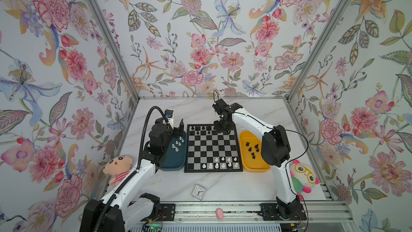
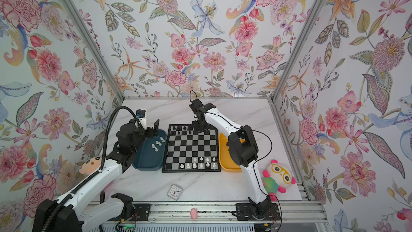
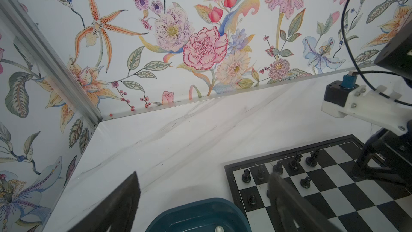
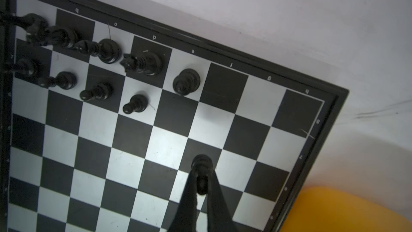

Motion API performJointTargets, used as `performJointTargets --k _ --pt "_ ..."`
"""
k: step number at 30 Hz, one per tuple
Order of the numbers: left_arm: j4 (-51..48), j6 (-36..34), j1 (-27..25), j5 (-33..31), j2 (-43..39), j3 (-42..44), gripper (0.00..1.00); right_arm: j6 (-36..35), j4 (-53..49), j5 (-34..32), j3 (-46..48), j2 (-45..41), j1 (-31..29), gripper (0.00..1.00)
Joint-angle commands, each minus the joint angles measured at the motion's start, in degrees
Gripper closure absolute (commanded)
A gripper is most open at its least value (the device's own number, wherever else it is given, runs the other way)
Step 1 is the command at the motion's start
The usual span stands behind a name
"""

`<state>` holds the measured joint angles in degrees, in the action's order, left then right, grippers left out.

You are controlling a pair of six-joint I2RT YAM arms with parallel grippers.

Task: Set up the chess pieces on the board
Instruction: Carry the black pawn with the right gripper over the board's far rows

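Note:
The board (image 1: 213,148) lies mid-table in both top views. Several black chess pieces (image 1: 200,130) stand on its far rows and several white ones (image 1: 220,162) on its near rows. My right gripper (image 4: 201,171) hangs over the board's far part, shut on a small black piece (image 4: 201,162). My left gripper (image 1: 176,128) is open and empty above the far end of the dark teal tray (image 1: 174,162), where several white pieces (image 1: 177,146) lie. More black pieces (image 1: 253,149) sit in the yellow tray (image 1: 252,167).
A small square clock (image 1: 198,191) lies in front of the board. Plush toys sit at the near left (image 1: 118,167) and near right (image 1: 302,176). A pink blob (image 1: 219,213) rests on the front rail. Floral walls close in three sides.

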<state>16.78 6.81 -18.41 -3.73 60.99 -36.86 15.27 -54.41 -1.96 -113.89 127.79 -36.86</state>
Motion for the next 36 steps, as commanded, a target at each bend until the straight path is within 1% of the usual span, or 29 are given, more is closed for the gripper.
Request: performJointTargets --k 1,10,36 --pt "0.49 -1.10 -0.58 -1.29 -0.51 0.02 0.09 -0.77 -1.25 -0.15 -3.52 2.64 -1.54 0.92" --pt "0.20 -1.62 -0.71 -1.90 -0.54 -0.01 0.09 -1.04 -1.37 1.33 -7.91 6.66 -1.98 0.92" --pt "0.02 -2.06 -0.65 -2.49 -0.13 0.21 0.09 -0.85 -1.82 -1.38 -9.16 10.11 -2.14 0.91"
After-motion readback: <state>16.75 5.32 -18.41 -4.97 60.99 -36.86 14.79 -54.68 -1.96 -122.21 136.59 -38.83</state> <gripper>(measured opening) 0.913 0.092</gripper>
